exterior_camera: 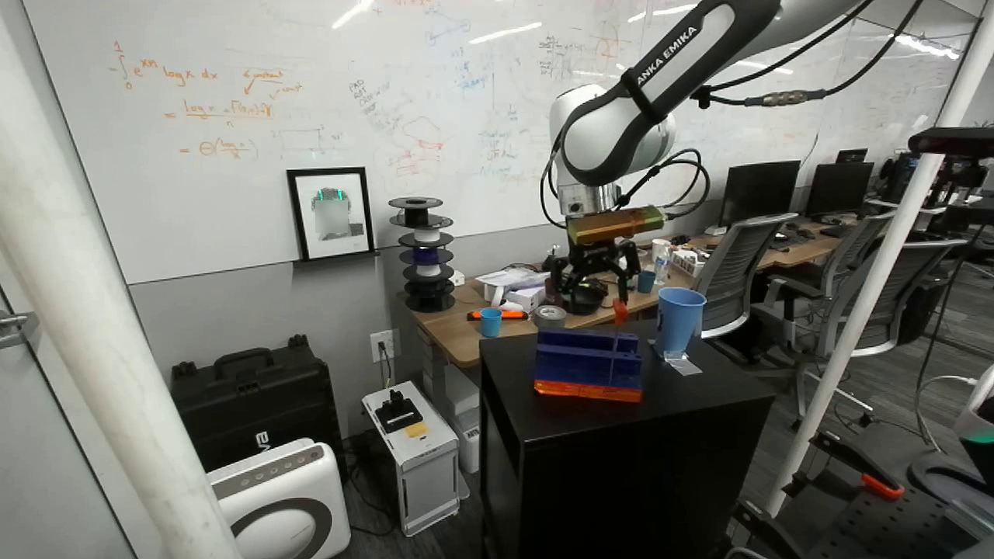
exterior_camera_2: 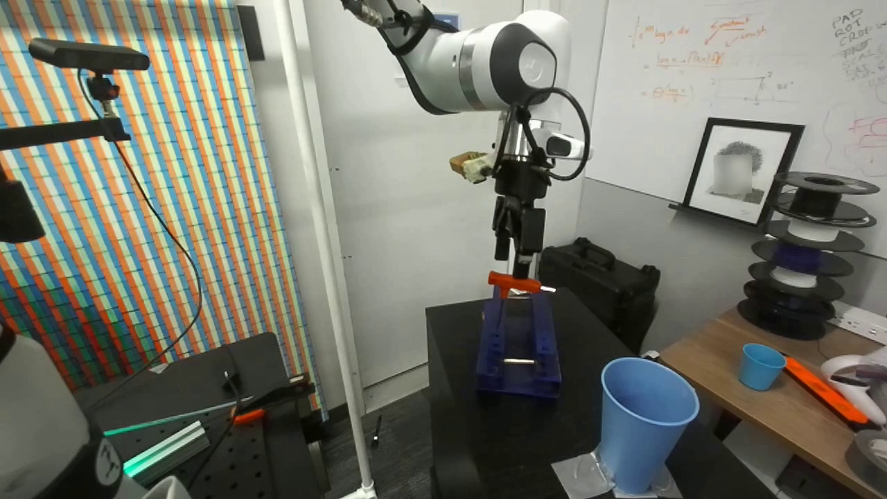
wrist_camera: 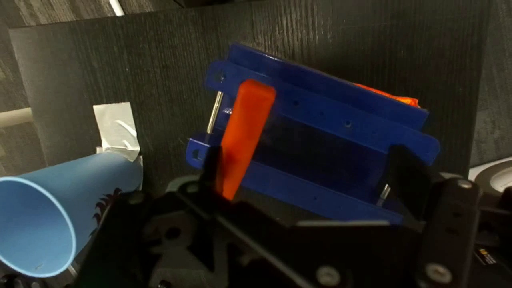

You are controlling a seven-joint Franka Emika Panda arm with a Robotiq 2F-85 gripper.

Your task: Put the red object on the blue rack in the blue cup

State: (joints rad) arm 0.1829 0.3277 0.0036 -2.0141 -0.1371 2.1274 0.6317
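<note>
"Claw (exterior_camera: 591, 291) first: how does it stand?"

"Spread wide, its two fingers well apart, pointing down over the blue rack (exterior_camera: 571, 369). Lay a clock face on the rack in the wrist view: one finger falls near eight o'clock, the other near four."

"Where's the red object (wrist_camera: 248, 136)?"

"Nine o'clock on that dial, at one end of the rack. Its T-shaped handle (exterior_camera_2: 514, 283) stands above the rack, with a thin shaft (exterior_camera: 614, 353) leading down. One fingertip is right beside the handle; whether they touch, I cannot tell."

"And the blue cup (exterior_camera_2: 641, 436)?"

"Upright, apart from the rack; in an exterior view, at four o'clock from it. Shiny tape (exterior_camera_2: 578, 476) lies at the cup's base."

"Do they share a surface?"

"Yes, the top of a black cabinet (exterior_camera: 707, 394)."

"What's that other blue, farther back?"

"Smaller cup (exterior_camera: 490, 324), on a wooden desk (exterior_camera: 450, 330): ten o'clock from the rack in an exterior view."

"And the bright edge on the rack?"

"Red-orange strip (exterior_camera: 588, 390) along its lower front, at six o'clock in that same view."
</note>
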